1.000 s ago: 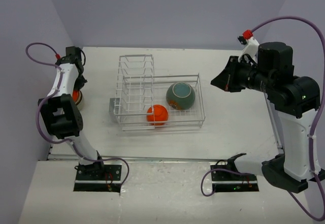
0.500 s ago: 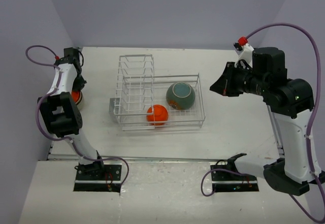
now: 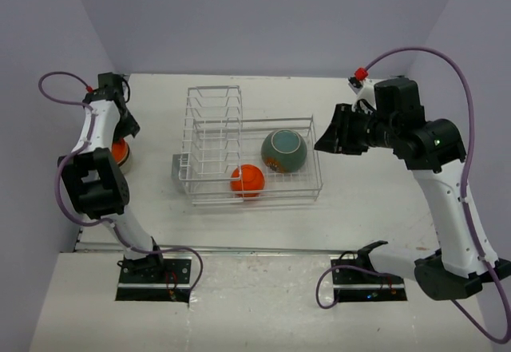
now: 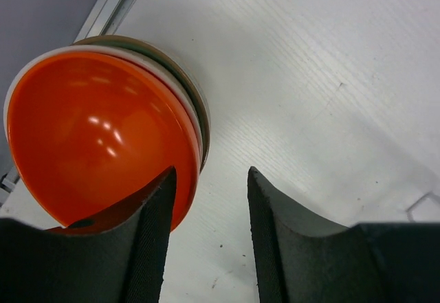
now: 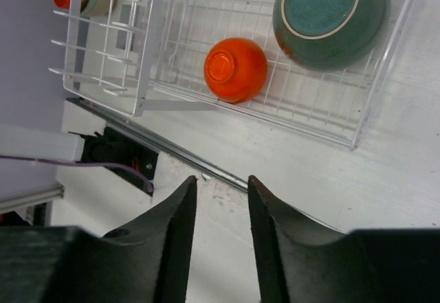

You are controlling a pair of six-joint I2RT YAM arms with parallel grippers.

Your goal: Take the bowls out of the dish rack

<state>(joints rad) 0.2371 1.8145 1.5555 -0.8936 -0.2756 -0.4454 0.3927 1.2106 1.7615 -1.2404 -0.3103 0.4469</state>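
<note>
- A silvery-white wire dish rack (image 3: 249, 159) sits in the middle of a white table (image 3: 367, 200). Its taller row of upright plate slots is at the left end.
- Two bowls lie in the low basket part of the rack.
- A small glossy orange bowl (image 5: 236, 69) sits near the front wire wall, with its small round base ring facing the right wrist camera.
- A larger dark teal-green bowl (image 5: 330, 14) sits just beside it, further back and to the right. A pale ring runs around its upward-facing side.
- Well apart from the rack, near the table's left edge, stands a stack of nested bowls (image 4: 103, 131). A bright orange bowl is on top, a cream one is under it, and a greenish rim shows below that.
- The left gripper (image 4: 210, 179) hangs right over this stack with its dark fingers spread. The orange bowl's edge and bare table show between them, and the left finger crosses in front of the orange rim.
- The right gripper (image 5: 221, 183) hovers in the air to the right of the rack. Its fingers are parted by a modest gap and hold nothing.
</note>
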